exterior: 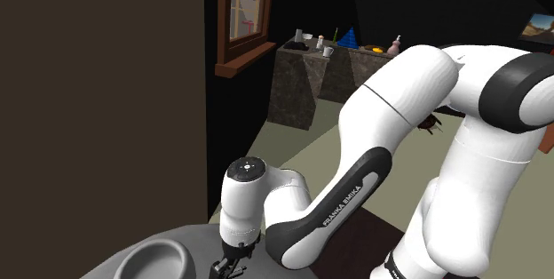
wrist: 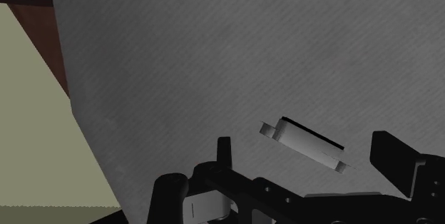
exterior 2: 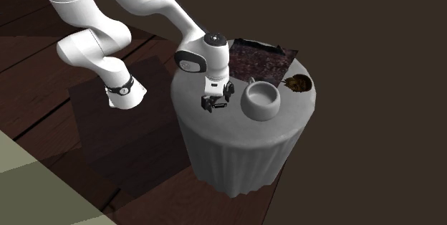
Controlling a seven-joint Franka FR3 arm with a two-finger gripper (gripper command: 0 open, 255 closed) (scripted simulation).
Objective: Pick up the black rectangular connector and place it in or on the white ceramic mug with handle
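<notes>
The connector (wrist: 305,143), pale grey with a black upper face, lies flat on the grey tablecloth (wrist: 214,51) directly under the gripper (exterior 2: 213,104). It sits between the spread fingers (wrist: 389,155), slanted across the gap and touching neither. The gripper is open and holds nothing. The grey mug (exterior 2: 260,100) stands just beside the gripper. The arm (exterior 2: 154,5) folds down, its wrist pointing straight down low over the table.

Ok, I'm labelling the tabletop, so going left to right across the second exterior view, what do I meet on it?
gripper → grey mug → small brown object
</notes>
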